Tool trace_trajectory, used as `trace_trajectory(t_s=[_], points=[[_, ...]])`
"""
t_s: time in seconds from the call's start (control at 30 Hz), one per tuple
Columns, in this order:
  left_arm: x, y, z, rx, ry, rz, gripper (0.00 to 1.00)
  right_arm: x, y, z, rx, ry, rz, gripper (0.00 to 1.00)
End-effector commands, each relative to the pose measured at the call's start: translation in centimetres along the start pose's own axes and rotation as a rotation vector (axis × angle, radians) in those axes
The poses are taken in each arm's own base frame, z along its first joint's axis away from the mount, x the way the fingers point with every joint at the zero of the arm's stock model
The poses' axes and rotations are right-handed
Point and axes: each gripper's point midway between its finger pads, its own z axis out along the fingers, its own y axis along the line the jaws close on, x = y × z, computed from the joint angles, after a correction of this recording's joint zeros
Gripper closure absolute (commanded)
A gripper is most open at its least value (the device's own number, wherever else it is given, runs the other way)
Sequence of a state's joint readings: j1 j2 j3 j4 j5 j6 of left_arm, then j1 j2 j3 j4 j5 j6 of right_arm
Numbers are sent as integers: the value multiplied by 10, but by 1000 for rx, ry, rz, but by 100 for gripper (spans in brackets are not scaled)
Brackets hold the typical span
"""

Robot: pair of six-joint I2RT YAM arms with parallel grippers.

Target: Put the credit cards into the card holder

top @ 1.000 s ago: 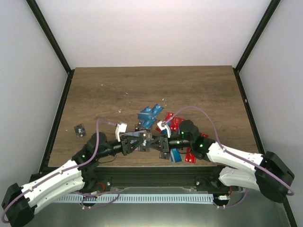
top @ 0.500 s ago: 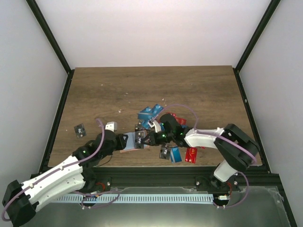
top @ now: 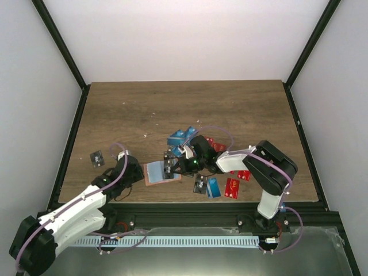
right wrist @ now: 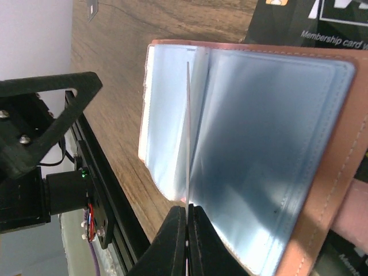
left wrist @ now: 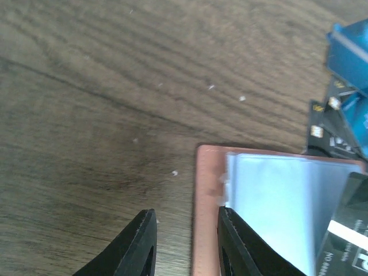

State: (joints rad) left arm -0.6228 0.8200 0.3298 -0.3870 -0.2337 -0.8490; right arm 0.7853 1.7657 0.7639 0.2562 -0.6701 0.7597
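Far tabletop open; credit cards clutter the middle.

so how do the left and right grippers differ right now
The left gripper has its jaws apart, with the table and the card holder's pink edge showing between them. The right gripper is shut on a thin sheet seen edge-on. The left sits at the edge of the card holder; the right is over its open clear sleeves. Both are down at the holder.
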Motion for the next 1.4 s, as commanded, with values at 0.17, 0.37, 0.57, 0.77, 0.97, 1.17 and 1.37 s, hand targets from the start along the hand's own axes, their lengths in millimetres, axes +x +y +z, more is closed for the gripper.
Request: trace_trajectory(t_s=[0.17,0.37,0.57,0.77,0.97,1.17,1.37], points=[[15,12,20,-4,87,-33,69,-21,10,1,-59,-22,-26,99],[23,15,29,-9,131,-33,69,-29,12,-4,-54,-43,-23,99],[25,12,32,7,146,-27,69,-31,17,-1,-81,-28,-19,99],[27,12,34,8,156,-18,69,-27,19,6,-131,8,-3,99],[29,11,35,13,162,-15,69,-22,13,12,-136,34,23,99],[31,11,36,19,165,-16,69,-20,10,18,-135,48,35,99],[32,12,36,19,169,-17,69,-17,9,24,-140,60,49,99]])
